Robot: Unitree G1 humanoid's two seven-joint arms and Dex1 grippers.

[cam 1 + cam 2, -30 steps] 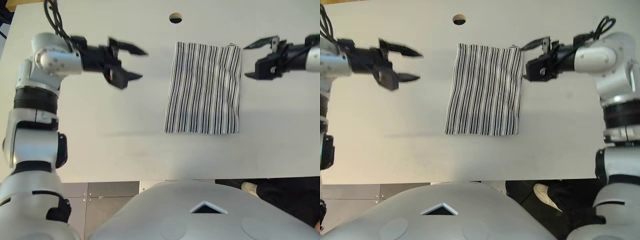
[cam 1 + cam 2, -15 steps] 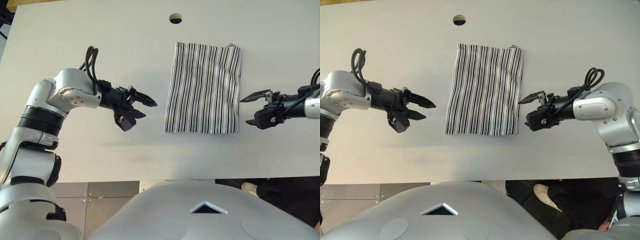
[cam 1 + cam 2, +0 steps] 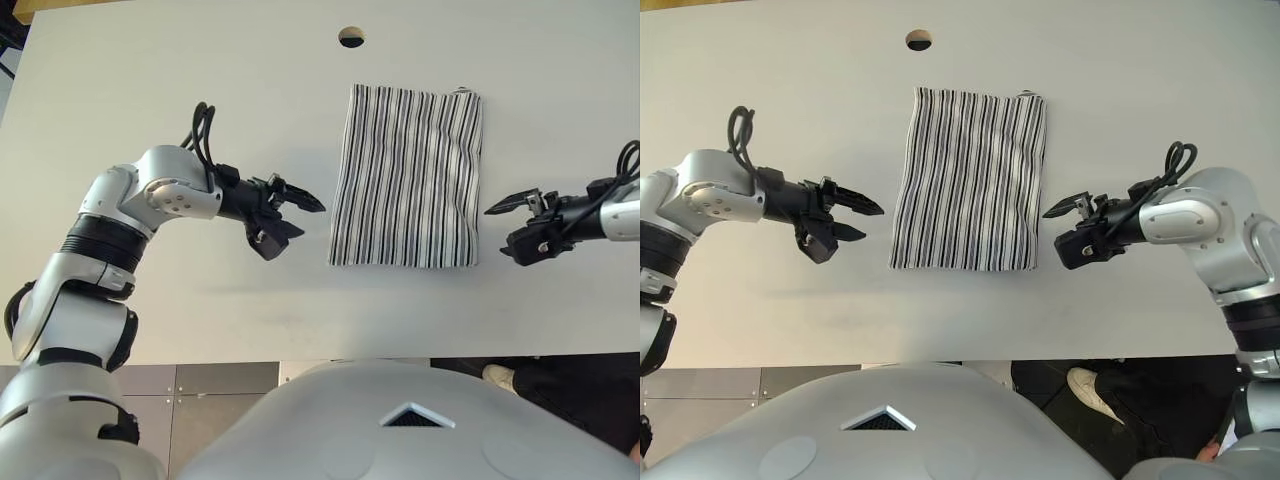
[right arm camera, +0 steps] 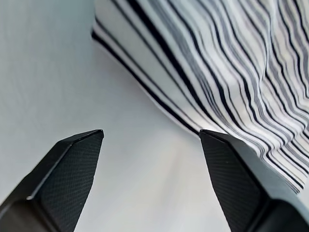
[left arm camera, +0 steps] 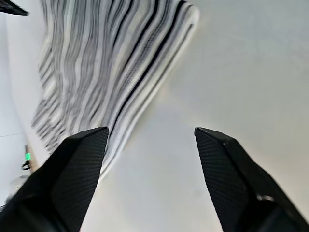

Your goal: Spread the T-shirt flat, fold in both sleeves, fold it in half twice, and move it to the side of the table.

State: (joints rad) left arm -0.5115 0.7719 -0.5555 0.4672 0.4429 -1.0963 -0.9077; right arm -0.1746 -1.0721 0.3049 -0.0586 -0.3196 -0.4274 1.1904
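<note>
The black-and-white striped T-shirt (image 3: 410,175) lies folded into an upright rectangle on the white table (image 3: 200,290), a little right of centre. My left gripper (image 3: 298,218) is open, just left of the shirt's near left corner and apart from it. My right gripper (image 3: 508,228) is open too, just right of the near right corner, with a small gap to the cloth. The left wrist view shows the striped corner (image 5: 116,72) beyond the open fingers (image 5: 79,159). In the right wrist view the shirt's edge (image 4: 203,63) lies ahead of the spread fingers (image 4: 72,164).
A round cable hole (image 3: 351,37) sits in the table beyond the shirt. The table's front edge (image 3: 300,358) runs well below both grippers. Bare tabletop stretches to the left and far right of the shirt.
Both arms have come from beside the shirt's far corners toward me, to its near corners. In the last half second the left gripper has edged closer to the shirt. The shirt has not moved.
</note>
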